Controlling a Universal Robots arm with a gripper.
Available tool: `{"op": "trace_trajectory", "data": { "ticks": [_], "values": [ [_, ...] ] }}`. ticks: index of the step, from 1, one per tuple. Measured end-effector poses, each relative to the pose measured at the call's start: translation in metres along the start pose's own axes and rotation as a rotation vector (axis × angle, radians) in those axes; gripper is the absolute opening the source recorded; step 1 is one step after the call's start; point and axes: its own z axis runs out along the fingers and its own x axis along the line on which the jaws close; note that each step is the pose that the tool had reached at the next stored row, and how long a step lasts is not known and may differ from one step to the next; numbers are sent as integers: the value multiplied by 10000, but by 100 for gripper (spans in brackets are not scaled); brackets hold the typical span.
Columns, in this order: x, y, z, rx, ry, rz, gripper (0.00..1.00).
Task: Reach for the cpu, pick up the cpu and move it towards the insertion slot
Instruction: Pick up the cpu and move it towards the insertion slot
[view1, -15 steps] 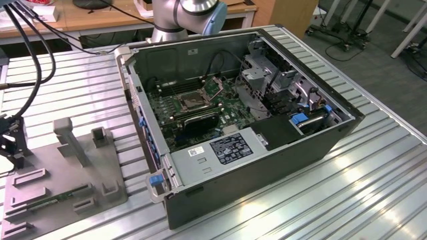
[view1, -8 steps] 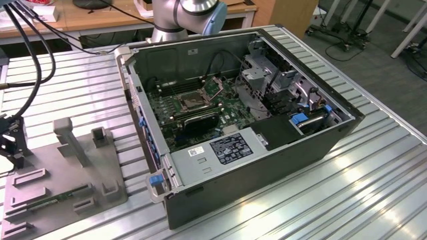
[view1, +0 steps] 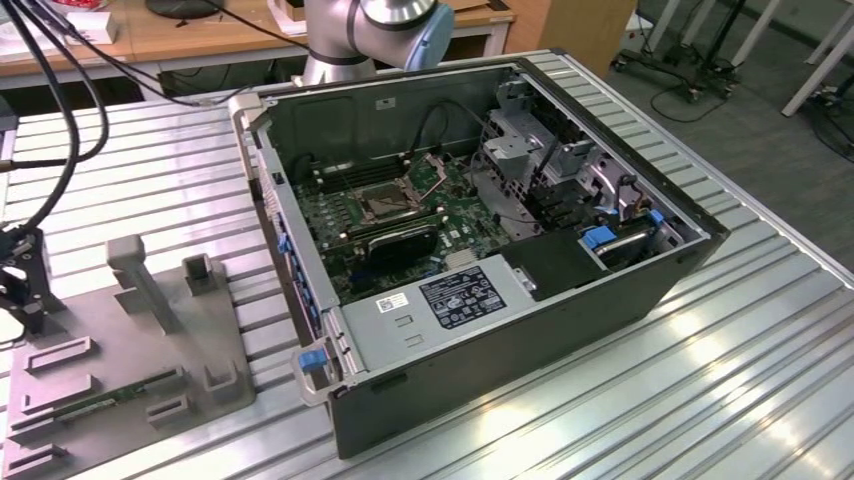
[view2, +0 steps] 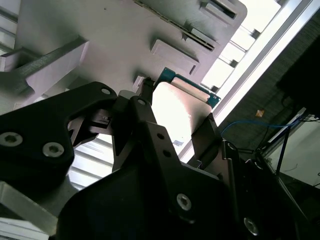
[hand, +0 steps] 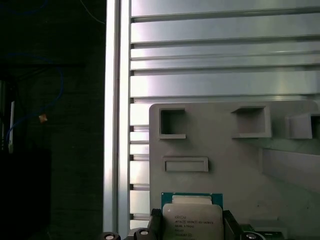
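The small, flat, square cpu, with a silvery metal top and a thin green rim, sits between the two black fingers of the gripper, which are clenched against two opposite edges of it. Being square, it has no long side. Its metal top faces the camera in the first wrist view, and its edges run parallel to the edges of the pale grey moulded fixture plate behind it. That plate has square and oblong pockets and lies on the ribbed aluminium desk. The cpu hangs well clear of the plate. In the exterior view the gripper stands at the view's left edge, over the plate and well apart from the open black computer case. Inside the case lies the green motherboard with the insertion slot, a square socket with a dark centre and a shiny metal frame.
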Motion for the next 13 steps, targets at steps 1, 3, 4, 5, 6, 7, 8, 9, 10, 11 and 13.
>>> {"op": "trace_trajectory", "data": {
  "ticks": [1,3,4,5,6,7,8,9,10,11,13],
  "values": [
    [0,1,-16,0,0,0,55],
    [0,1,-50,-1,-1,0,55],
    [0,2,-71,0,-1,0,55],
    [0,3,-94,-1,-2,0,55],
    [0,4,-121,-1,-1,0,55],
    [0,4,-144,0,0,0,55],
    [0,5,-165,0,0,0,55],
    [0,5,-187,0,0,0,55],
    [0,6,-207,0,0,0,55],
    [0,7,-226,-1,-1,0,55],
    [0,8,-257,-4,0,0,55]
  ]
}}
